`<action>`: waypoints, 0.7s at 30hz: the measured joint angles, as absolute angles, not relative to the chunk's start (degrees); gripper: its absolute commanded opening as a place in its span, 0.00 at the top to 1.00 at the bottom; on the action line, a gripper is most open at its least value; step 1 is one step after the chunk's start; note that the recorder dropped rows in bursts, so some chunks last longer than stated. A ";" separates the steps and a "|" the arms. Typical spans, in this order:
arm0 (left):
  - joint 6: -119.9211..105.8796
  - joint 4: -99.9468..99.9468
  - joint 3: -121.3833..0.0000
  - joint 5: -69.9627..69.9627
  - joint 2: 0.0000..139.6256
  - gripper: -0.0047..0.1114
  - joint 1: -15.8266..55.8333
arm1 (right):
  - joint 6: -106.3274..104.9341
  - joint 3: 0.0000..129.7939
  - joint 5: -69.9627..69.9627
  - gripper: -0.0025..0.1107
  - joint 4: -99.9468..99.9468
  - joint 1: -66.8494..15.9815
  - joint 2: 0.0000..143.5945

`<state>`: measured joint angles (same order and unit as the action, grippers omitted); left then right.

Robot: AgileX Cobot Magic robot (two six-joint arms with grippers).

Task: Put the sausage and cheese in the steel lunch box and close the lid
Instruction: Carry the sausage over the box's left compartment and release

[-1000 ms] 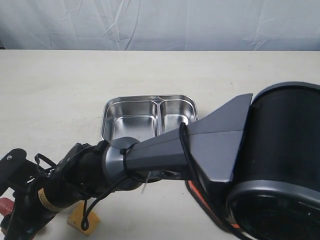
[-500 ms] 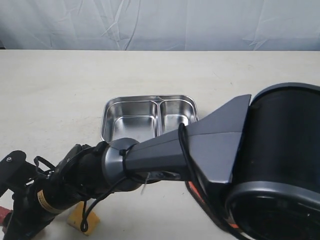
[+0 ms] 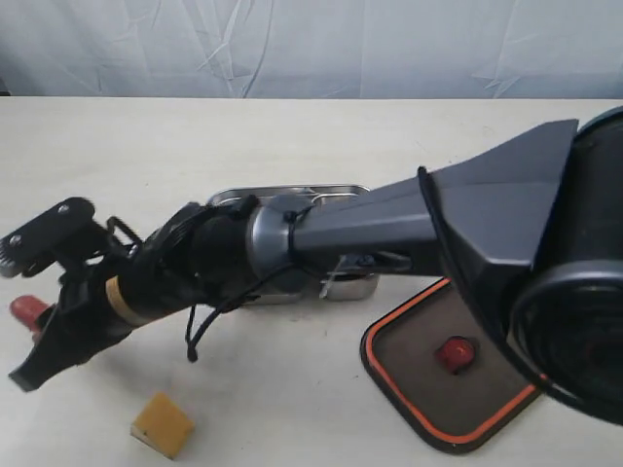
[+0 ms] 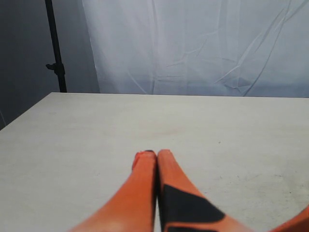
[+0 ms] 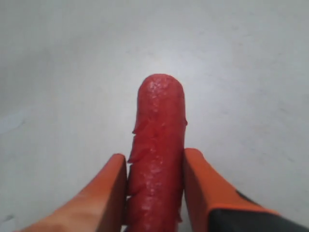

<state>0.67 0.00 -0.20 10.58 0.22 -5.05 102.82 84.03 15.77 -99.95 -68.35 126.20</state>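
The ridged red sausage (image 5: 159, 121) sits between the orange fingers of my right gripper (image 5: 154, 157), which is shut on it above the pale table. In the exterior view that arm reaches across to the far left, where the sausage (image 3: 27, 311) shows at the right gripper (image 3: 34, 319). The yellow cheese (image 3: 163, 424) lies on the table below it, near the front edge. The steel lunch box (image 3: 326, 190) is mostly hidden behind the arm. The dark lid (image 3: 419, 384) with its orange rim lies to the box's right, red valve up. My left gripper (image 4: 157, 153) is shut on nothing over bare table.
The right arm's forearm and cables (image 3: 389, 229) cross over the lunch box and hide its compartments. A white cloth backdrop (image 3: 311, 44) hangs behind the table's far edge. A black stand pole (image 4: 54, 46) is at one corner in the left wrist view.
My right gripper has closed on the sausage and risen from the front left corner, carrying it up and away from the table. The cheese now shows fully and the lid mostly. The left gripper is unchanged.
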 measured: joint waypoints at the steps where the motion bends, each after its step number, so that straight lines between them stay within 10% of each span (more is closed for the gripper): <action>1: 0.67 0.00 -0.20 10.58 0.22 0.96 -5.05 | 103.25 84.03 15.77 0.99 -99.95 -67.14 125.97; 21: 0.67 0.00 -0.20 10.58 0.22 0.96 -5.05 | 107.60 72.35 22.24 0.99 -99.95 -48.03 113.80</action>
